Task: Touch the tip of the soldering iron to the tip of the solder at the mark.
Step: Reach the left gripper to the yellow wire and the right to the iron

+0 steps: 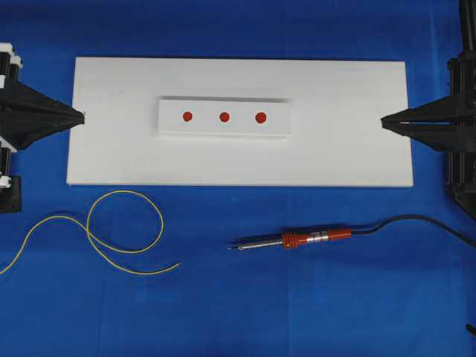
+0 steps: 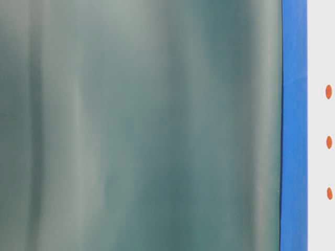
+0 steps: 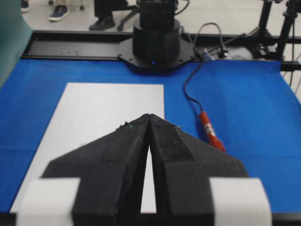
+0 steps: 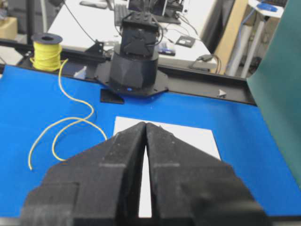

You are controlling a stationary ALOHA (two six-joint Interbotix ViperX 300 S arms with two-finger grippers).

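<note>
The soldering iron (image 1: 305, 238) lies on the blue mat in front of the white board, its dark tip (image 1: 231, 247) pointing left and its black cord (image 1: 416, 223) trailing right. Part of its red handle (image 3: 210, 132) shows in the left wrist view. The yellow solder (image 1: 126, 223) lies curled in a loop at the front left, free tip (image 1: 178, 263) toward the iron; it also shows as a loop (image 4: 70, 125) in the right wrist view. Three red marks (image 1: 224, 117) sit on a raised white strip. My left gripper (image 1: 82, 117) and right gripper (image 1: 384, 123) are shut and empty at the board's ends.
The white board (image 1: 349, 156) covers the mat's middle. A yellow solder spool (image 4: 46, 52) stands beyond the mat beside the far arm base (image 4: 134, 70). A green sheet (image 2: 141, 125) fills most of the table-level view, with the marks (image 2: 328, 142) at its right edge.
</note>
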